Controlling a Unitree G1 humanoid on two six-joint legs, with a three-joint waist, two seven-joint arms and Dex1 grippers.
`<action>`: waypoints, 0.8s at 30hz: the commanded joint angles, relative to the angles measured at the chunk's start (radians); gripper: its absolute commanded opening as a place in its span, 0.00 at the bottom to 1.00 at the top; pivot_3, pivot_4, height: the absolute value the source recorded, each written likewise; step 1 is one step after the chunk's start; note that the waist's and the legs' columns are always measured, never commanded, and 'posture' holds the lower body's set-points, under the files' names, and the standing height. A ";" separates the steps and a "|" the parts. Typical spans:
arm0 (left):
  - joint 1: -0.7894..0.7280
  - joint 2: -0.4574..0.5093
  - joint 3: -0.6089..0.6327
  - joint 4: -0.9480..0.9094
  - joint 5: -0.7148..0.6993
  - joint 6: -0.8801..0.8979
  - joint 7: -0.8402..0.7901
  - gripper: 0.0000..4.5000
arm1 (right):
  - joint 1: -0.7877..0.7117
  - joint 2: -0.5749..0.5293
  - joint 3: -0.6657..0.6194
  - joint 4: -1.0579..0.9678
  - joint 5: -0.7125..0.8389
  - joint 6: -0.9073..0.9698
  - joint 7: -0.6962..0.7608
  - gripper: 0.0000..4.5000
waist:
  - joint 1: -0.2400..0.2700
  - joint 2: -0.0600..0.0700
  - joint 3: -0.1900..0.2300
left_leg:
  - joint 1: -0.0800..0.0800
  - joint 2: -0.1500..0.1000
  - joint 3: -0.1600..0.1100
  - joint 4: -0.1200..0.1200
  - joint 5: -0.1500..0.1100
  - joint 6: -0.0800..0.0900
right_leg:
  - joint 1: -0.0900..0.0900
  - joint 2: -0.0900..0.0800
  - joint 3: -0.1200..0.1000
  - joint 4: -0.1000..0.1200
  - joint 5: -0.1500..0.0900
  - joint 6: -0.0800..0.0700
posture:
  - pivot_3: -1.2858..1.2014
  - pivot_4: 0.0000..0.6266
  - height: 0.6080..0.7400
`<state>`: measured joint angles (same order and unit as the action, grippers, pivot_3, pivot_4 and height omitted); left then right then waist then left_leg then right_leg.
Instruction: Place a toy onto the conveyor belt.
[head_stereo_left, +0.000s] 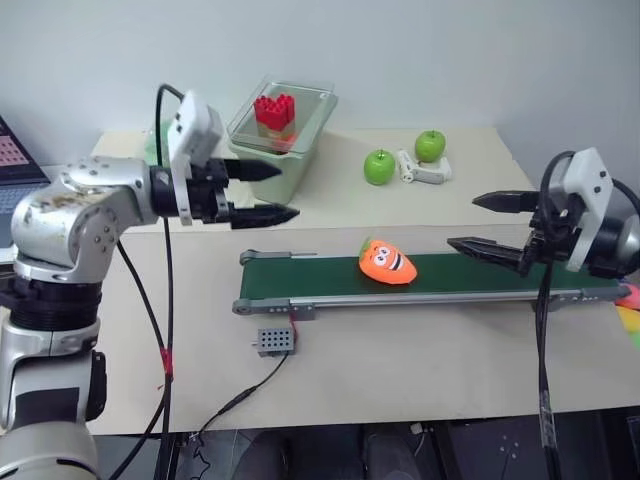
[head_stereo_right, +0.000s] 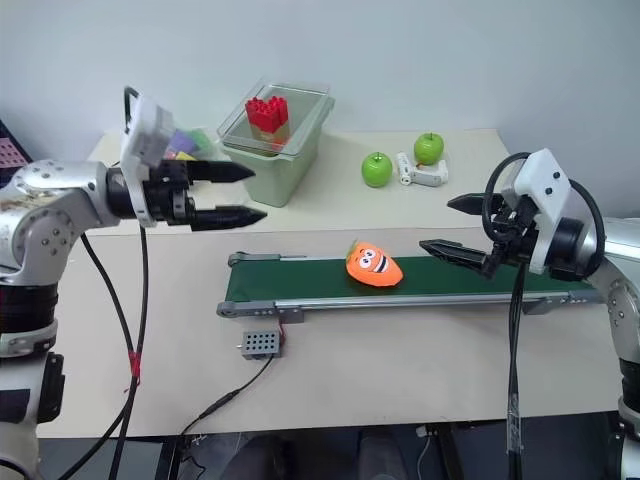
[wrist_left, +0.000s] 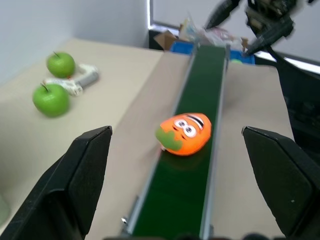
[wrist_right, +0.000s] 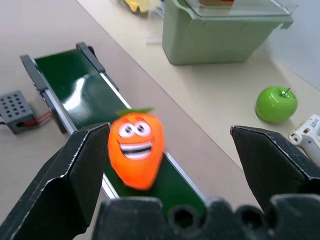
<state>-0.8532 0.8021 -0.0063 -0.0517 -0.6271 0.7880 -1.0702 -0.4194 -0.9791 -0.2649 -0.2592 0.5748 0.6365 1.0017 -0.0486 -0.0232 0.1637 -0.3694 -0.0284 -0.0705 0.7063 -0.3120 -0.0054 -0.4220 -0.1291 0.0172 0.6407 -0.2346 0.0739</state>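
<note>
The toy (head_stereo_left: 387, 262), an orange egg-shaped plush with a cartoon face and a green tip, lies on the conveyor belt (head_stereo_left: 300, 278), a little left of its middle. The belt is dark green in a grey frame and runs left to right across the table. My left gripper (head_stereo_left: 290, 191) hovers open and empty above the belt's left end, pointing along the belt toward the toy. My right gripper (head_stereo_left: 461, 221) is held open and empty over the belt's right part, just right of the toy and clear of it. Each wrist view frames the toy between spread fingers.
A pale green bin (head_stereo_left: 285, 160) with a clear lid and a red block (head_stereo_left: 274, 110) on top stands at the back. Two green apples (head_stereo_left: 379, 167) (head_stereo_left: 430, 146) sit by a white device (head_stereo_left: 420, 168). A small grey box (head_stereo_left: 275, 341) with a cable lies in front of the belt.
</note>
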 joint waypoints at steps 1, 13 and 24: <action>0.038 0.021 -0.011 -0.022 0.022 -0.017 -0.032 0.99 | -0.007 -0.015 -0.059 -0.027 0.028 -0.001 -0.007 1.00 | 0.001 0.000 0.000 | 0.000 0.000 0.000 0.000 0.000 0.000 | 0.000 0.000 0.000 0.000 0.000 0.000 | 0.52 0.24 1.00; 0.057 0.025 0.015 -0.012 0.069 -0.041 -0.010 0.99 | -0.043 -0.009 -0.028 0.021 0.022 -0.016 -0.004 1.00 | 0.010 0.000 0.000 | -0.001 0.000 0.000 0.000 0.000 0.000 | -0.001 0.000 0.000 0.000 0.000 0.000 | 0.52 0.24 1.00; 0.065 -0.012 0.020 -0.009 0.086 -0.049 0.030 0.99 | -0.053 -0.002 -0.009 0.033 0.014 -0.025 -0.010 1.00 | 0.009 0.000 0.000 | -0.001 0.000 0.000 0.000 0.000 0.000 | -0.001 0.000 0.000 0.000 0.000 0.000 | 0.52 0.24 1.00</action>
<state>-0.7776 0.7900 -0.0101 -0.0430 -0.5490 0.7656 -1.0458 -0.4550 -0.9795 -0.2490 -0.2137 0.5913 0.6390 0.9983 -0.0391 -0.0233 0.1637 -0.3703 -0.0285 -0.0707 0.7063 -0.3121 -0.0051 -0.4227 -0.1291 0.0174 0.6407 -0.2346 0.0739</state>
